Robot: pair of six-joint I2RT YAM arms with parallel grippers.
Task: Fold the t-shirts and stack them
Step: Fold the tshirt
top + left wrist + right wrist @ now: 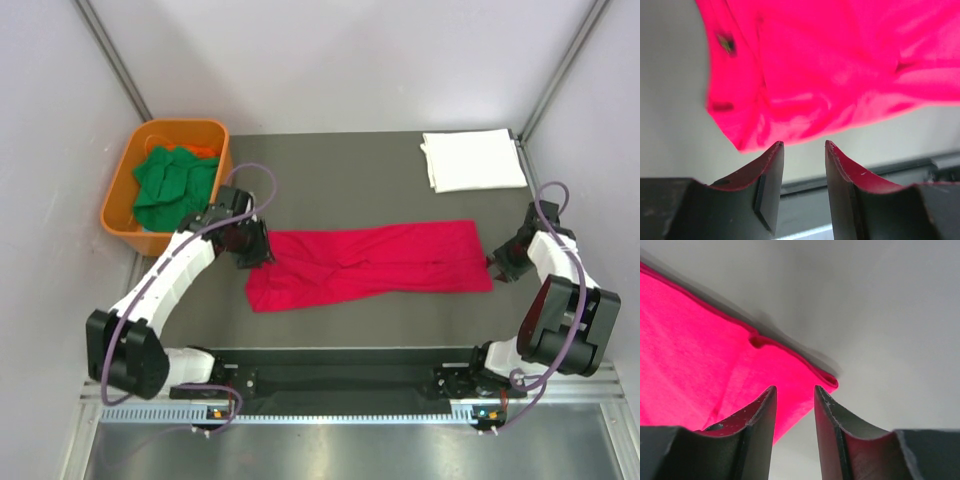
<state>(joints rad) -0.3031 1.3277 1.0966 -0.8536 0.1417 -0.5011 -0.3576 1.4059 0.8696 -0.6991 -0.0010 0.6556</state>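
Left gripper [803, 143], right gripper [794, 387]: jaws parted, empty, at red t-shirt [370, 262] ends; orange tub [118, 198] holding green t-shirts [172, 185] far-left; white t-shirt [473, 158] far-right.

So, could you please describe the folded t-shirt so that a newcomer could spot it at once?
Go to the far right corner of the dark table, across from the orange tub at the far left. The white t-shirt lies there as a flat rectangle. Unlike it, the red t-shirt lies stretched out mid-table and the green t-shirts are bunched in the tub.
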